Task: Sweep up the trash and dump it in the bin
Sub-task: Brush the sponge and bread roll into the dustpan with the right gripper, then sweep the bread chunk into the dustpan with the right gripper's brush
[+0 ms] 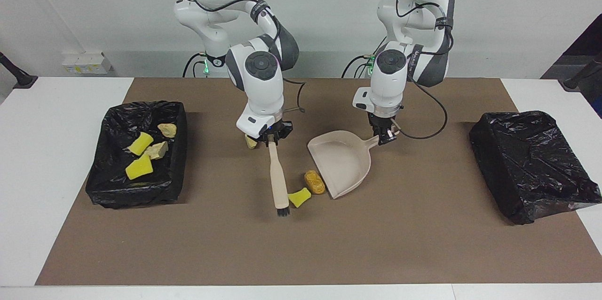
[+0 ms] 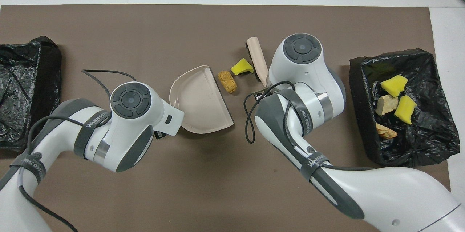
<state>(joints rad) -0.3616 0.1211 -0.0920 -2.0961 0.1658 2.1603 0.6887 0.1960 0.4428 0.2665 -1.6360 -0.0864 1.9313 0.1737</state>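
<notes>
Jaws of both grippers clamp brush [image 1: 278, 178] and dustpan [image 1: 342, 161]; brown lump [image 1: 314, 182] lies lengthwise along the pan's lip.

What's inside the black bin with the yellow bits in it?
The bin holds two yellow sponge pieces, a pale chunk and a brown lump. Anything under the crinkled liner is hidden.

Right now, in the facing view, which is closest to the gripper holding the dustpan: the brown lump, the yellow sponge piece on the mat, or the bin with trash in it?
From the left gripper, shut on the dustpan handle:
1. Brown lump, at the dustpan's mouth.
2. Yellow sponge piece, beside the brush.
3. Bin with trash, at the right arm's end.
</notes>
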